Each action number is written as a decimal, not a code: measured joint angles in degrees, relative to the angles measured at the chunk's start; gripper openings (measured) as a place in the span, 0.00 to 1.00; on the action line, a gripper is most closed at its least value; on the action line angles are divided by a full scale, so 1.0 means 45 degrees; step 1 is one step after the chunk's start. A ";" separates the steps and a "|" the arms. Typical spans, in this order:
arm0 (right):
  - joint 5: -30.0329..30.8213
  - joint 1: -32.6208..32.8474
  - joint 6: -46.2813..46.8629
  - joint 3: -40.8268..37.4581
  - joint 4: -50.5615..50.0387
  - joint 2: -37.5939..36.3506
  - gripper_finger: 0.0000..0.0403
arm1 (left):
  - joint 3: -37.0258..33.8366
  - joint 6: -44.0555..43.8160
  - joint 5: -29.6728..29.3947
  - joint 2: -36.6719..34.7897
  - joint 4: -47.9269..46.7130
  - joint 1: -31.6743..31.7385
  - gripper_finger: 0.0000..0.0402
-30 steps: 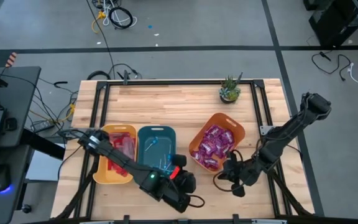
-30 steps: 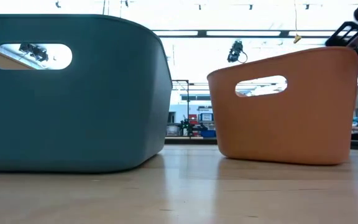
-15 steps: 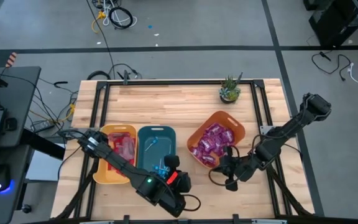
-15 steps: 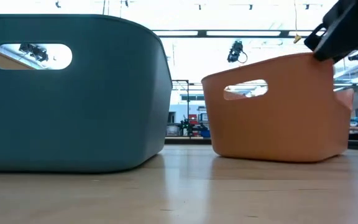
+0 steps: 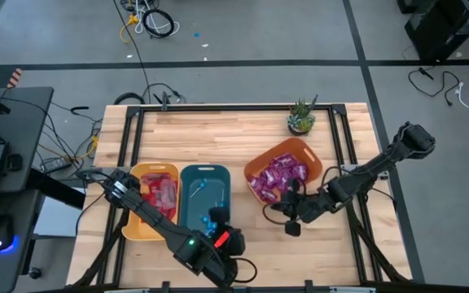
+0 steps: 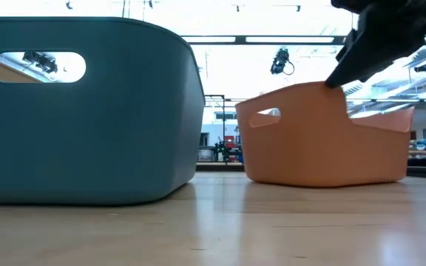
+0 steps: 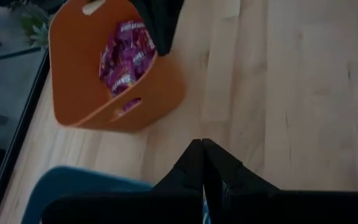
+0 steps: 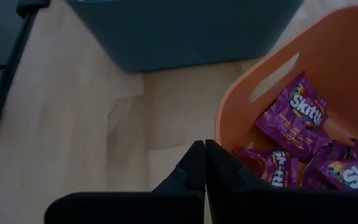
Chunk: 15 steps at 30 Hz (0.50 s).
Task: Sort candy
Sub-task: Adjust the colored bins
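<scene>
In the orange bin (image 5: 309,161), purple packets (image 5: 282,174) lie just beyond the right gripper (image 5: 287,198), closed and empty at the rim; left gripper (image 5: 216,218) closed too.

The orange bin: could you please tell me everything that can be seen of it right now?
The orange bin is a smooth plastic tub with rounded corners and slot handles in its end walls. It stands upright on the wooden table, turned at an angle, right of the teal bin. Purple candy packets fill it. The shut right gripper is at its near rim, seemingly touching.

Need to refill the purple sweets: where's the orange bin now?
High view: orange bin sits right of the teal bin, below the potted plant.
</scene>
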 joint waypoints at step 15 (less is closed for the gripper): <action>-0.0234 -0.0014 -0.0037 0.0000 0.0095 -0.0668 0.00 | 0.0000 -0.3177 -0.0626 0.0000 -0.1651 -0.0513 0.00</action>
